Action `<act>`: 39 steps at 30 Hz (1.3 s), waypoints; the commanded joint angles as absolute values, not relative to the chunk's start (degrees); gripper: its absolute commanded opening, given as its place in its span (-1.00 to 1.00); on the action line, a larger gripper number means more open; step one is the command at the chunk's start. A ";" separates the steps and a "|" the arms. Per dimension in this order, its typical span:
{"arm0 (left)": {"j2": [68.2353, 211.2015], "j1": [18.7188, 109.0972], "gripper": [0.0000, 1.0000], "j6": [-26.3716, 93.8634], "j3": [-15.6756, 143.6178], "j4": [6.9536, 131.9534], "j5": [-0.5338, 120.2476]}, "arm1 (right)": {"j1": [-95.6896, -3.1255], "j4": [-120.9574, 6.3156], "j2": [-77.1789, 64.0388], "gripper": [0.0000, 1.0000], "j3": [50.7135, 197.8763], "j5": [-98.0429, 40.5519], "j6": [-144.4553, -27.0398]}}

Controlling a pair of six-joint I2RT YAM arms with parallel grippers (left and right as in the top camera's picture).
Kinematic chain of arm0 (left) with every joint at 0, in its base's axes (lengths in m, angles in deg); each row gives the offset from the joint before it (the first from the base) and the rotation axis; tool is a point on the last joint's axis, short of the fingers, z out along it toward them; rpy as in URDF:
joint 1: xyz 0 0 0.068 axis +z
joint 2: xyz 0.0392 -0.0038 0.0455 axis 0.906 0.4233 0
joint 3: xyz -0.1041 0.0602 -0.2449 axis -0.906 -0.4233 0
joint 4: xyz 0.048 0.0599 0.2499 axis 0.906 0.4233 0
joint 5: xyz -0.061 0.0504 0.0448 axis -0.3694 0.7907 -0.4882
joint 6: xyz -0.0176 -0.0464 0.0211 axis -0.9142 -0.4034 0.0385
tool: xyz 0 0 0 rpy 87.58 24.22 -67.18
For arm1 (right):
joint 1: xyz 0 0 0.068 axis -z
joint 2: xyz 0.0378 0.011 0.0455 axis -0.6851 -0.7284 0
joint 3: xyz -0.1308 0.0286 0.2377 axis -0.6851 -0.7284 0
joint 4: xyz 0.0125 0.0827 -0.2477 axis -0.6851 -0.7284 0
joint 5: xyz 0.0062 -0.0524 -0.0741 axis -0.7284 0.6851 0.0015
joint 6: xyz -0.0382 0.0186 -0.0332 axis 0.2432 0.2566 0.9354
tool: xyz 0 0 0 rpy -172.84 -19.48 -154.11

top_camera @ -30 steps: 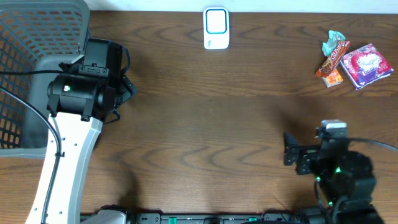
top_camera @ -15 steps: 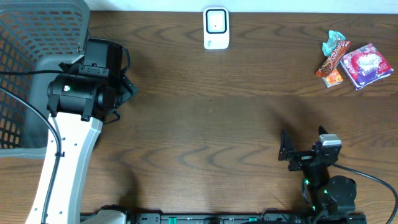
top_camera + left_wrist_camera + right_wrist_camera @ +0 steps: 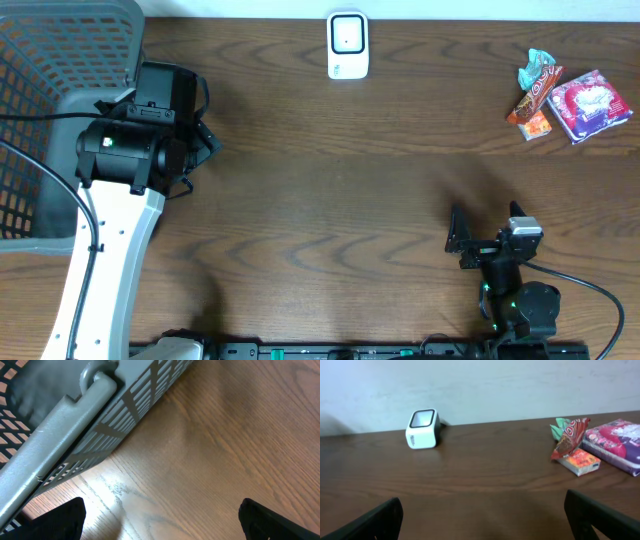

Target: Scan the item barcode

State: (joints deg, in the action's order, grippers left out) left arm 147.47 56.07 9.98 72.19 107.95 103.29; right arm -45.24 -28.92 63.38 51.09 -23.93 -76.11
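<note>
- Right gripper (image 3: 482,521): jaws spread wide and empty, low over the table (image 3: 330,200) near its front edge, toward the right end.
- Left gripper (image 3: 160,525): also wide apart, holding nothing, just beside the grey basket (image 3: 40,60) at the left edge.
- White scanner (image 3: 348,45): stands at the middle of the back edge.
- Items in the back right corner, close together: pink packet (image 3: 592,105), small orange box (image 3: 535,125), twisted snack wrapper (image 3: 537,75).

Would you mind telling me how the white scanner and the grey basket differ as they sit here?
The scanner is small, white and solid; the basket is far larger, grey and slatted. The scanner stands mid-table at the far edge; the basket fills the far left corner. Both rest on the wooden table.
</note>
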 commanded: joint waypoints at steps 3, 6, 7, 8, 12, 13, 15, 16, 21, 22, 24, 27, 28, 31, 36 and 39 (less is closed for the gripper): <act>147.05 56.27 0.96 9.67 72.39 108.15 104.51 | -43.82 -28.66 63.91 0.99 50.71 -23.69 -73.20; 147.05 56.27 0.96 9.67 72.39 108.15 104.51 | -42.69 -28.59 63.91 0.99 50.71 -22.92 -72.35; 147.05 56.27 0.96 9.67 72.39 108.15 104.51 | -42.51 -28.63 63.91 0.99 50.71 -22.33 -72.35; 147.05 56.27 0.96 9.67 72.39 108.15 104.51 | -42.47 -28.81 63.93 0.98 50.71 -22.05 -72.02; 147.05 56.27 0.96 9.67 72.39 108.15 104.51 | -42.58 -28.87 63.93 0.99 50.71 -22.09 -71.04; 147.05 56.27 0.96 9.67 72.39 108.15 104.51 | -42.60 -28.90 63.93 0.99 50.71 -22.09 -71.04; 147.05 56.27 0.95 9.67 72.39 108.15 104.51 | -42.69 -28.92 63.93 0.99 50.71 -22.11 -71.08; 147.05 56.27 0.96 9.67 72.39 108.15 104.51 | -42.84 -28.96 63.93 0.99 50.71 -22.11 -71.08; 147.05 56.27 0.96 9.67 72.39 108.15 104.51 | -43.28 -28.96 63.93 0.99 50.71 -22.11 -71.08; 147.05 56.27 0.96 9.67 72.39 108.15 104.51 | -43.28 -28.96 63.93 0.99 50.71 -22.13 -71.08; 147.05 56.27 0.96 9.67 72.39 108.15 104.51 | -43.28 -28.96 63.93 0.99 50.71 -22.11 -71.08; 147.05 56.27 0.96 9.67 72.39 108.15 104.51 | -43.28 -28.90 63.93 0.98 50.71 -22.16 -71.13; 147.05 56.27 0.96 9.67 72.39 108.15 104.51 | -43.28 -28.81 63.93 0.98 50.71 -22.16 -71.10; 147.05 56.27 0.95 9.67 72.39 108.15 104.51 | -43.28 -28.79 63.93 0.99 50.71 -22.13 -71.10; 147.05 56.27 0.96 9.67 72.39 108.15 104.51 | -43.28 -28.76 63.93 0.99 50.71 -22.13 -71.10; 147.05 56.27 0.96 9.67 72.39 108.15 104.51 | -43.28 -28.79 63.93 0.98 50.74 -21.59 -70.84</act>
